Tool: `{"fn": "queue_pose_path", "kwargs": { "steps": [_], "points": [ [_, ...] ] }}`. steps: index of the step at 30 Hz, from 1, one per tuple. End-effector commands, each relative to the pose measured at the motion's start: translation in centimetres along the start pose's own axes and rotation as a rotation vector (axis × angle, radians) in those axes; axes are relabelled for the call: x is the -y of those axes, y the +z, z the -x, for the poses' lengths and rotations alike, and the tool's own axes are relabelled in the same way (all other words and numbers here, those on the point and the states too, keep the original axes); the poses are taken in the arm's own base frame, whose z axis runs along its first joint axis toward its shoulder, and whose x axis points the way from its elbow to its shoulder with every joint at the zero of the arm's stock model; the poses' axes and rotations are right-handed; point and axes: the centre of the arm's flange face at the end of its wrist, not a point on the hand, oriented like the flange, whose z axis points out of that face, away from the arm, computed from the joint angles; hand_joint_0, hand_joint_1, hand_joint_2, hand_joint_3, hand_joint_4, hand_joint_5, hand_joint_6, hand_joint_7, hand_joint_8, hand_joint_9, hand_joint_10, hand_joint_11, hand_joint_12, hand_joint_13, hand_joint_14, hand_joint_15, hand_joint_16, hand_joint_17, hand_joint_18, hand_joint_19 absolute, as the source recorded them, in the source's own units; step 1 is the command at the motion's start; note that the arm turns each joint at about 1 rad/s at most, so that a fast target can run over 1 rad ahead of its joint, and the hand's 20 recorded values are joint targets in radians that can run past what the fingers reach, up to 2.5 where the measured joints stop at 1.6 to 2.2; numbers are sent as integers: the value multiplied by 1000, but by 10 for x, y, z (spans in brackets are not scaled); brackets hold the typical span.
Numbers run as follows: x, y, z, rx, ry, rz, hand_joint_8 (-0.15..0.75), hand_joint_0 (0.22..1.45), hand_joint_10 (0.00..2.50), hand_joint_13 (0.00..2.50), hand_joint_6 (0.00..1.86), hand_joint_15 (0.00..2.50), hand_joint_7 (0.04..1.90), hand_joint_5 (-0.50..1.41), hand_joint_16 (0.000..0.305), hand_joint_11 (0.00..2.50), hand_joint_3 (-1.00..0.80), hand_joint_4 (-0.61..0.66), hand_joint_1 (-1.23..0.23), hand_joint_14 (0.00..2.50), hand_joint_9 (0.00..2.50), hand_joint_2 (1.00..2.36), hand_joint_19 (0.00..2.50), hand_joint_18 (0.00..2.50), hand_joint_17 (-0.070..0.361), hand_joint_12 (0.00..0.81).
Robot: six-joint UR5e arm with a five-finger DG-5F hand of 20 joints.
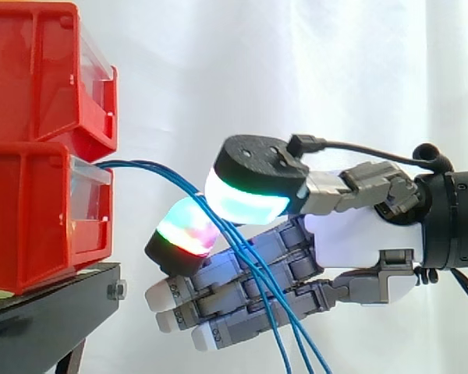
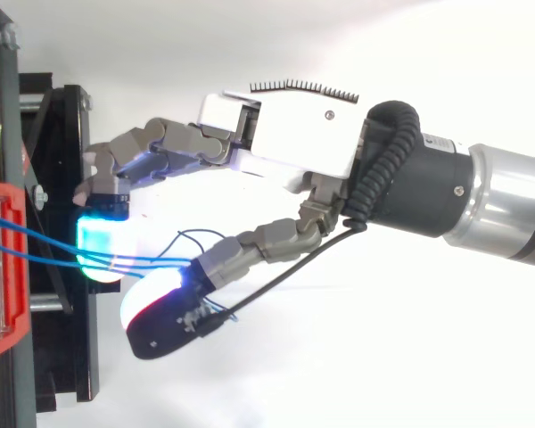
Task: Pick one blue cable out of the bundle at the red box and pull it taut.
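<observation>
Where they come out at the front lip of the lower red bin (image 1: 31, 222), the blue cables (image 1: 148, 167) are thin, glossy round strands. I count three I can separate. They leave the bin roughly level, then curve down and away from it, slack rather than straight, to the bottom edge of the side view. In the top view the three are spread apart at the bin and converge further out, with a small loose loop just past that point.

One hand (image 1: 351, 238), out in front of the bin at about its height, with a white boxy palm and grey metal links. It is open around the cables. The thumb pad (image 1: 249, 195), big, rounded and black-backed, glows white-cyan with a green rim. It is apart from a finger pad (image 1: 183, 230) glowing green, red and magenta, and the strands run between them. Can't tell if every strand is inside the gap. The other fingers sit lower, reach toward the bin and grip nothing.

Two bins in red moulded plastic: the upper red bin (image 1: 31, 70) is stacked directly on the lower one, each with a clear front panel (image 1: 90, 183). One black stand (image 1: 47, 312) sits under the lower bin, with a bolt (image 1: 115, 291) on its edge. A white curtain (image 1: 312, 70) hangs behind in soft folds.
</observation>
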Motion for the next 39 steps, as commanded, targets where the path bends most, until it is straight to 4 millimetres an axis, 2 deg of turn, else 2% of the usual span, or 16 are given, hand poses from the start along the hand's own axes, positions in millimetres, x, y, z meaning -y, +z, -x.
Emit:
{"fn": "queue_pose_path", "kwargs": {
  "steps": [1,3,14,16,18,21,28,35,39],
  "points": [
    [-1,0,-1,-1,0,1,324,523,6,303,854,0,1038,-195,60,248,-500,161,-809,0,554,1000,0,317,136,409],
    [-1,0,-1,-1,0,1,314,550,6,304,847,0,1065,-186,59,250,-500,146,-781,1,567,1000,20,298,133,399],
    [0,0,0,-2,-2,-4,318,588,7,307,869,0,1135,-182,57,263,-163,107,-793,0,579,1019,31,289,129,393],
    [1,-1,1,0,-2,-6,317,587,7,318,874,0,1135,-180,57,266,-125,75,-805,0,586,1020,41,300,128,395],
    [0,0,0,-2,-2,-4,310,596,7,337,876,15,1168,-177,56,284,-67,-17,-844,0,605,1023,51,320,126,391],
    [0,0,1,0,-2,-5,305,622,7,339,882,19,1201,-182,56,278,-30,-51,-890,0,603,1024,46,321,126,389],
    [1,-1,-1,-4,2,-7,273,629,7,278,867,3,1139,-186,55,249,-144,-101,-912,0,530,1021,36,275,124,375],
    [-4,1,1,0,19,-2,265,658,6,269,867,0,1085,-194,55,255,-500,-38,-957,0,503,1000,24,267,124,377],
    [-3,1,1,0,18,-5,265,601,7,276,866,0,1055,-199,55,252,-500,-28,-955,0,499,1000,33,279,124,381]
  ]
}}
